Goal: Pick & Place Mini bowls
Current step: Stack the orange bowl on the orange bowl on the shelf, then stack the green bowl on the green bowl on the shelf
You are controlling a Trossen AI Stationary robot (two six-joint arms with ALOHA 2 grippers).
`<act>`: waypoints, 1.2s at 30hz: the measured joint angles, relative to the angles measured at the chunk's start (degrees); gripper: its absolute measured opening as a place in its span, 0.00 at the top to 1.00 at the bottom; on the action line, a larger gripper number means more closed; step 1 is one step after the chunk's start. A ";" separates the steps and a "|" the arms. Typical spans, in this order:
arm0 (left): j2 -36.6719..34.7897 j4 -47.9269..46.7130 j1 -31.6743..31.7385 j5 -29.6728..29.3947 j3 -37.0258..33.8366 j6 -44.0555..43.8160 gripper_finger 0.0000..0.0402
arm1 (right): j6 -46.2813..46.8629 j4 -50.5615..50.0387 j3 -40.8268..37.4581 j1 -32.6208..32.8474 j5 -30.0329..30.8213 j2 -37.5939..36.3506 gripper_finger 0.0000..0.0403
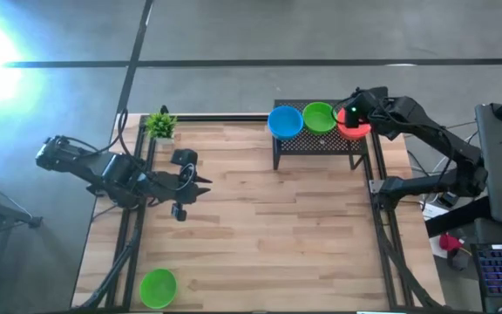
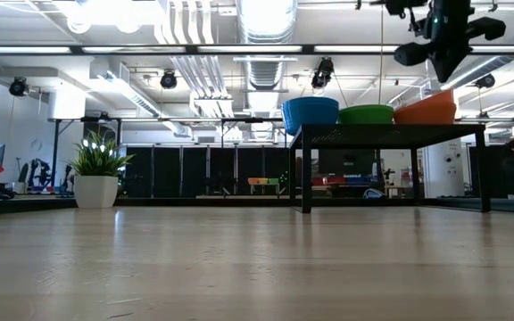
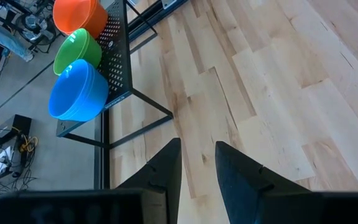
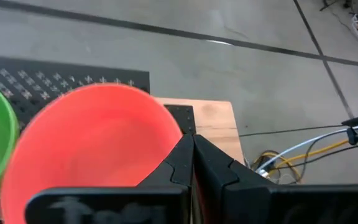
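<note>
Pale wood planks make up the table top (image 1: 260, 235), laid in staggered lengths and framed by dark metal rails, with grey concrete floor around it in the high view. At the table's far left corner stands a small leafy plant (image 1: 160, 125) in a white pot. The left gripper (image 1: 200, 185) hangs over the left part of the table, its two fingers (image 3: 163, 174) apart with a gap between them and nothing held. A lone green bowl (image 1: 158, 287) sits near the front left corner of the table.

Further right, a black perforated metal stand (image 1: 321, 144) on thin legs stands at the far edge. On its top sit three stacks of mini bowls in a row: a blue stack (image 1: 285, 122), a green stack (image 1: 318, 117) touching it, and an orange-red stack (image 1: 356, 127) at the right end. The right gripper (image 4: 191, 163) is at an orange-red bowl's rim with its fingers pinched together on the wall; in the low view this bowl sits tilted.

Behind the table, the low view shows an open workspace with ceiling ducts, strip lights and dark partitions, and a person at the far right edge.
</note>
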 joint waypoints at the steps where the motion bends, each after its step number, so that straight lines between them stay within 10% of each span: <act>1: -0.02 0.00 -0.02 0.00 0.00 0.00 0.76 | -0.01 -0.04 -0.43 0.00 0.00 0.42 0.98; 19: 0.00 -3.68 -0.03 -0.38 0.00 -3.99 0.76 | -1.93 0.43 0.56 1.37 1.57 1.62 0.98; 36: 0.00 -19.40 -13.39 2.96 -4.62 -26.12 0.76 | 2.02 1.44 0.50 27.74 3.01 -0.27 0.98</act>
